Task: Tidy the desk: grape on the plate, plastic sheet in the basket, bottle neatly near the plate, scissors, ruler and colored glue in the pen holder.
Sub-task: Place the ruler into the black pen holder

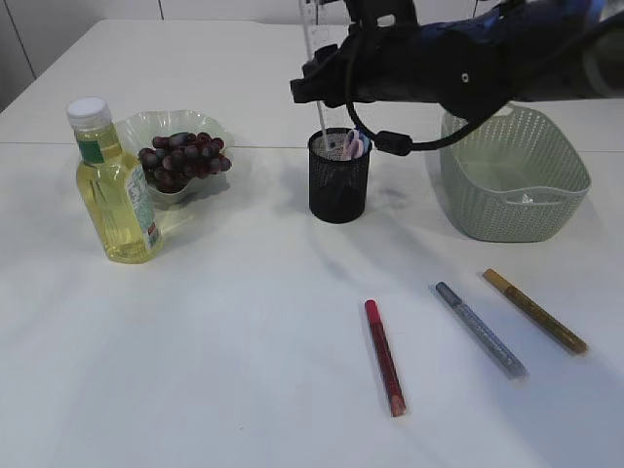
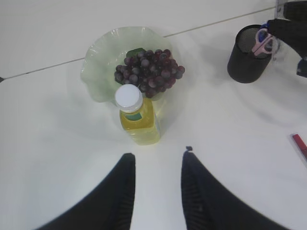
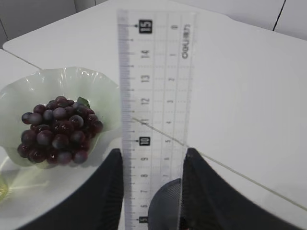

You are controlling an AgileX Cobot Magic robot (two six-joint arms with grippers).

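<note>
My right gripper is shut on a clear ruler, held upright by its edges above the black mesh pen holder. In the exterior view the ruler's lower end reaches the holder's rim. Pink-handled scissors stand in the holder. Dark grapes lie on the pale green plate, and the yellow bottle stands just in front of it. Red, silver and gold glue pens lie on the table. My left gripper hangs open above the bottle, holding nothing.
A green mesh basket stands at the right behind the glue pens. Something small and pale lies on its floor; I cannot tell whether it is the plastic sheet. My right arm stretches from the right across the basket's top.
</note>
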